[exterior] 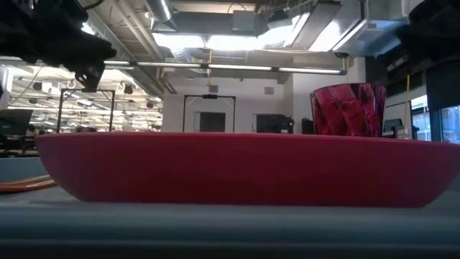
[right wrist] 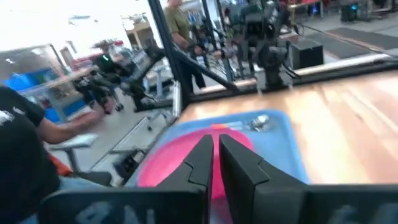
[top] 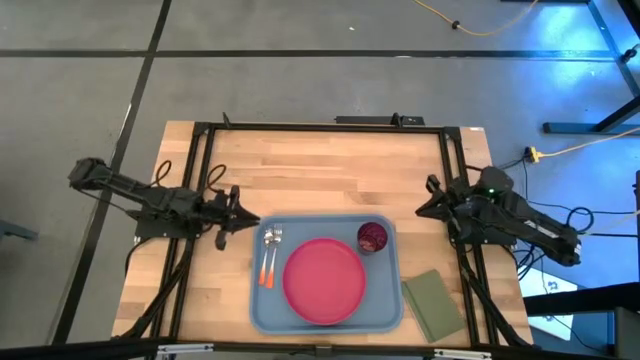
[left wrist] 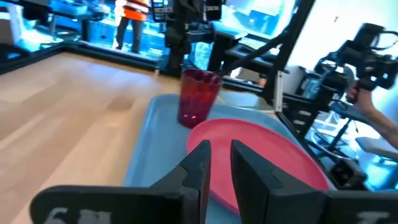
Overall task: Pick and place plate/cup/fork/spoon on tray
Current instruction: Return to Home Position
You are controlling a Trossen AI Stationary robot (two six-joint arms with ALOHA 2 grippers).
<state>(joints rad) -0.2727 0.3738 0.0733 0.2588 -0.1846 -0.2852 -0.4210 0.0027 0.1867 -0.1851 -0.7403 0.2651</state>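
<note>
– Light blue rectangular tray (top: 388,295): location, contents?
– Near edge of pale wooden table (top: 320,170), long axis 9-to-3. Holds round pink-red plate (top: 324,281) at centre; small dark red translucent cup (top: 372,237) at 1 o'clock; orange-handled fork and spoon pair (top: 268,255) at 10 o'clock, handles toward 6, which is which too small to tell.
– Pincers?
– Left gripper (top: 250,220), the nearer, just off the 10 o'clock corner, fingers narrowly parted, empty; tray lies at its 4 o'clock. Right gripper (top: 424,206), off the 2 o'clock corner, fingers pressed together, empty. Judged: all loaded; both can back straight off.
</note>
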